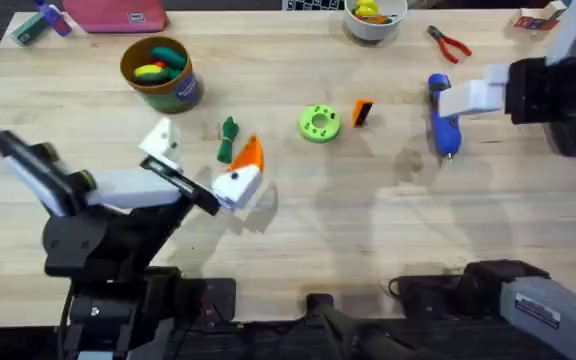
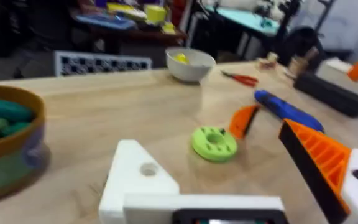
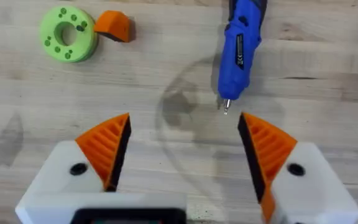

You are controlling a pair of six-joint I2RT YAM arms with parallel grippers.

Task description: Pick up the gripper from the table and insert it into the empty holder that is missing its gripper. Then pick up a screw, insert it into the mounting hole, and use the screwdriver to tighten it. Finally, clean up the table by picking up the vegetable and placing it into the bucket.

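The loose orange gripper [image 1: 362, 112] [image 2: 244, 119] [image 3: 113, 26] lies on the table beside a green disc [image 1: 319, 123] [image 3: 68, 33]. My left gripper [image 1: 203, 158] [image 2: 207, 140] is open and holds nothing. One finger is a bare white holder [image 1: 158, 138] [image 2: 138, 177]; the other carries an orange pad [image 2: 319, 155]. The vegetable [image 1: 228, 133] lies near these fingers. The blue screwdriver [image 1: 442, 125] [image 3: 240, 50] lies at the right, its tip pointing at my open, empty right gripper [image 1: 460, 100] [image 3: 184, 121]. The bucket [image 1: 161, 72] [image 2: 8, 146] stands at the back left with toys in it.
A white bowl [image 1: 373, 18] [image 2: 190, 64] with a yellow toy stands at the far edge, red-handled pliers [image 1: 448, 42] [image 2: 244, 78] beside it. A pink pouch [image 1: 118, 14] lies at the back left. Bare wood stretches along the table's near middle.
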